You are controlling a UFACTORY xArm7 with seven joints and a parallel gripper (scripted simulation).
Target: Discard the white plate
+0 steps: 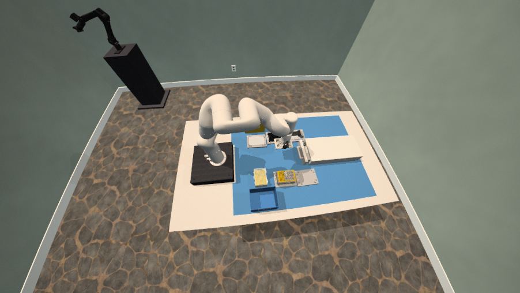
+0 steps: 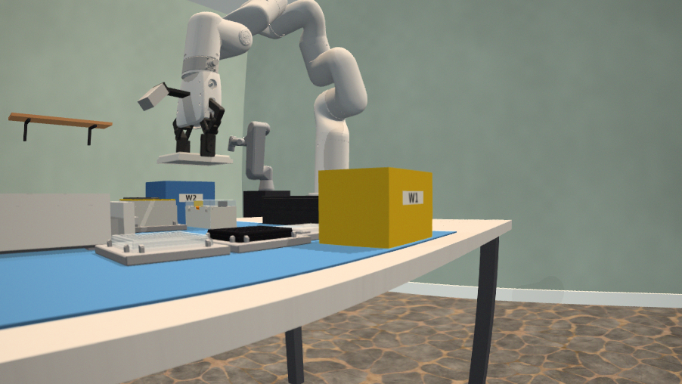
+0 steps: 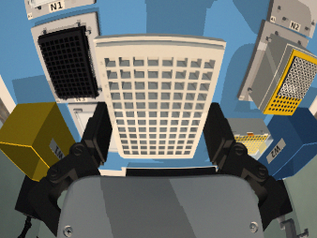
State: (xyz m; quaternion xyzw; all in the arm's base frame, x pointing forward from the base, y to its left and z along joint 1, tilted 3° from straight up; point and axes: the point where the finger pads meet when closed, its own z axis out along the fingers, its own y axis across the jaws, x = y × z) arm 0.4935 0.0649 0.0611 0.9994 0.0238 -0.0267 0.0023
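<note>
My gripper is shut on the white plate and holds it flat, high above the bench. In the wrist view the white plate sits between my two black fingers. From above, the held plate hangs over the blue mat near the black plate. The yellow waste bin W1 stands upright on the bench, to the right of the held plate and well apart from it. It also shows in the wrist view at lower left and partly behind the arm in the top view.
A black plate on a nest and a clear plate on nest N1 lie below and beside my gripper. The empty nest N2, a yellow plate, the tip box, the blue bin W2 and the long white cooler stand around.
</note>
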